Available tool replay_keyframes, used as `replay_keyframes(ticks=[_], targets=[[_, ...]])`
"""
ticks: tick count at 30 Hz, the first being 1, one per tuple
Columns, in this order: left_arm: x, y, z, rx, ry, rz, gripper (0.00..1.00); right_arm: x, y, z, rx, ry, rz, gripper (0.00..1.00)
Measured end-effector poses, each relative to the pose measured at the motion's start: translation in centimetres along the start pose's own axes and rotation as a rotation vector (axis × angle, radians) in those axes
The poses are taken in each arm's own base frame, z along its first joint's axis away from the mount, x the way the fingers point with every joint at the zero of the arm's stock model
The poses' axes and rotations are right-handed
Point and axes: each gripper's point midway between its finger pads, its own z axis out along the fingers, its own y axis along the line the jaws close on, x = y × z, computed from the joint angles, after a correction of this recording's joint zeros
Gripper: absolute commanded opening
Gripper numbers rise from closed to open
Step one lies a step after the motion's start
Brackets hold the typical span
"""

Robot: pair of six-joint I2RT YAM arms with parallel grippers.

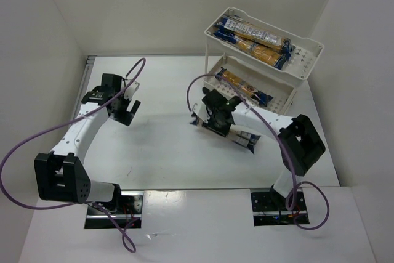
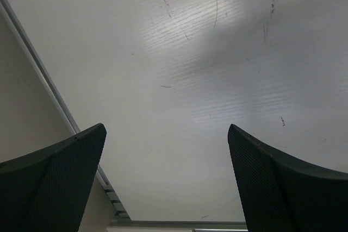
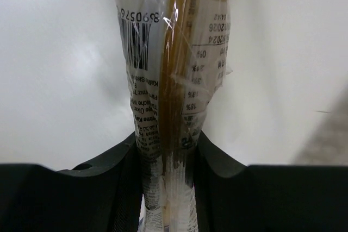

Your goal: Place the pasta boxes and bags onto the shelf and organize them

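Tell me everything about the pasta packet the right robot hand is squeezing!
The pasta packet is long and narrow, of crinkly clear plastic showing yellow-orange pasta, with a white printed label and barcode and dark blue ends. The right gripper is shut on its middle, pinching it thin. It lies roughly level over the table, near the shelf.

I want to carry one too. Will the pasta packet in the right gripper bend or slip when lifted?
It would probably hold fairly straight: the packet is long and full of straight pasta strands. Its wrapper looks thin and shiny, wrinkling where the right gripper pinches it, so it might slip. Hard squeezing could snap the pasta.
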Motion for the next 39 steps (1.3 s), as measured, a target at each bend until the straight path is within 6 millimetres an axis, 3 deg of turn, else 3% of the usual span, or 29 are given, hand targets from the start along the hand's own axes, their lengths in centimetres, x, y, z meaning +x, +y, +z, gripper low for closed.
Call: replay_keyframes(ticks=[5,8,14,21,24,25,27,29,32,39], targets=[[-1.1,0.7,-0.6,-0.018,-0.030,0.011,1.00,-7.5,-7.0,-6.0,0.256,-0.155,-0.010,0.00],[-1.8,1.0,-0.9,-0.029,-0.048,0.010,1.00,-9.7,-10.5,-8.9,0.427,-0.224,-0.030,0.00],[-2.0,1.3,-0.9,-0.040,-0.053,0.009,1.00,-7.9,-14.4,-10.4,0.588,-0.127,-0.077,0.00],[-2.4,1.6,-0.8,-0.049,-0.057,0.012,1.00,-3.7,-22.1,-10.7,0.719,-0.029,-0.003,0.00],[-2.5,1.6,-0.8,-0.050,-0.059,0.024,1.00,-1.9,-24.3,-10.3,0.755,0.020,0.021,0.00],[-2.5,1.7,-0.8,-0.051,-0.059,0.026,1.00,-1.7,-24.7,-9.9,0.757,0.031,0.022,0.02],[-2.5,1.7,-0.8,-0.050,-0.059,0.028,1.00,-1.7,-25.3,-9.0,0.755,0.048,0.018,0.46],[-2.5,1.7,-0.8,-0.051,-0.059,0.028,1.00,-2.1,-25.8,-8.0,0.756,0.051,0.007,0.74],[-2.5,1.7,-0.8,-0.051,-0.060,0.030,1.00,-2.3,-26.1,-7.8,0.764,0.051,-0.005,0.80],[-2.6,1.7,-0.8,-0.052,-0.062,0.030,1.00,-3.2,-26.4,-10.0,0.815,0.004,0.007,0.81]])
